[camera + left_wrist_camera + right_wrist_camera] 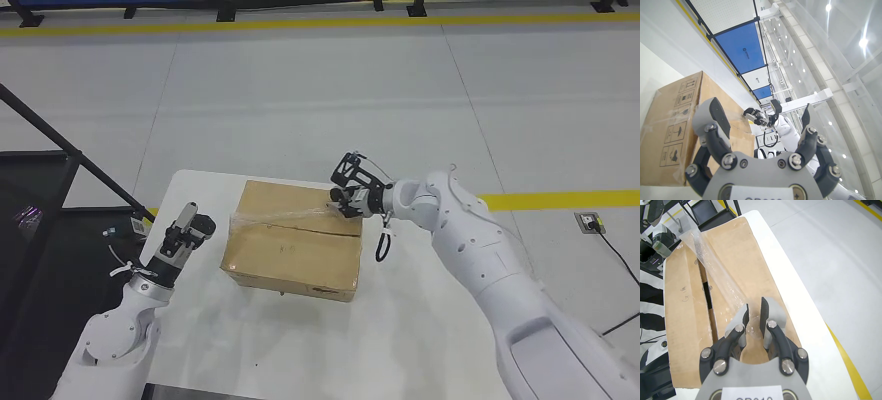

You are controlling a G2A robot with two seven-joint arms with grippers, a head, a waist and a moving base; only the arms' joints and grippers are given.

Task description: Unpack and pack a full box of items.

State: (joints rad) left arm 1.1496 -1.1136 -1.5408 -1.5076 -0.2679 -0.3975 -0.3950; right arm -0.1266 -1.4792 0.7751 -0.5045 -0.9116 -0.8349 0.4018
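From above, the cardboard box (290,240) sits mid-surface (190,330), with the right claw (347,200) at its far right corner. In the left wrist view the left claw (762,113) is spread apart and empty, just left of the box. In the right wrist view the right claw is part open around a clear tape strip (715,264) raised off the top seam. The strip looks thin, sticky and easily torn, so it is best held at its bunched end.
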